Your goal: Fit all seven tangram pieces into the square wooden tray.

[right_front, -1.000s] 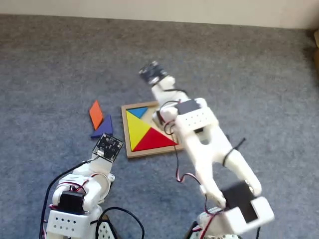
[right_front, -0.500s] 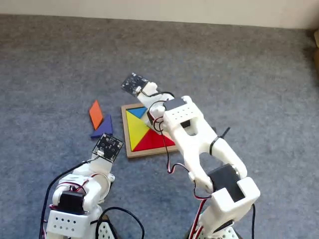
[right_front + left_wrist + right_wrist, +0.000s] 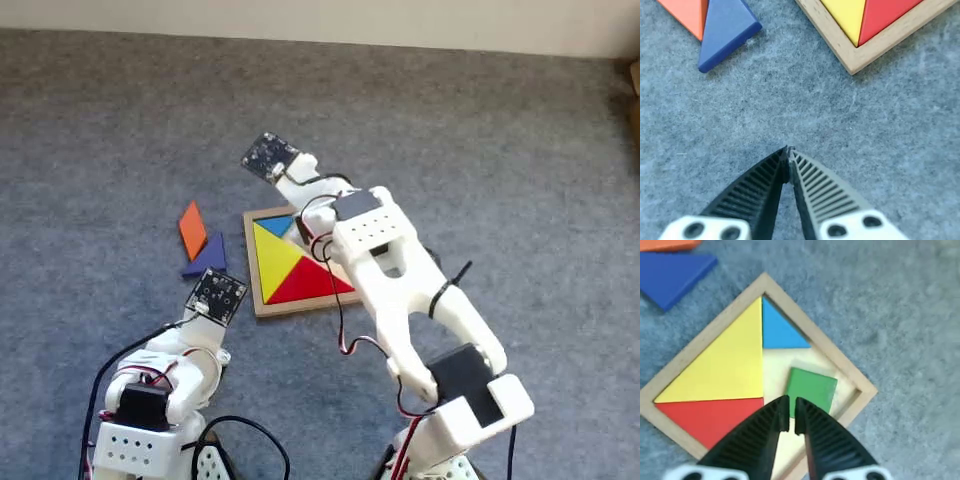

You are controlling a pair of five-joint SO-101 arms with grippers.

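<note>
Placement step: your right claw (image 3: 788,415), all but closed and empty, over the tray's (image 3: 253,270) green square (image 3: 811,387); left claw (image 3: 789,155) closed, empty; next likely fetches blue triangle (image 3: 207,258), orange piece (image 3: 192,230) at tray's 9 o'clock.

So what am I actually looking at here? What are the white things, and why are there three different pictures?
The white things are two small robot arms, a left arm and a right arm, set side by side on a grey carpet. One picture looks down from a camera fixed above. The other two come from little cameras on each arm's wrist, so you look along its hand.

The left hand is closed and empty, over bare carpet. The right hand, its fingers almost together and also empty, is over the square wooden tray.

In the tray lie a yellow triangle, a red triangle, a light blue triangle and a green square. Out on the carpet beside the tray lie an orange piece and a dark blue triangle, right next to each other.
</note>
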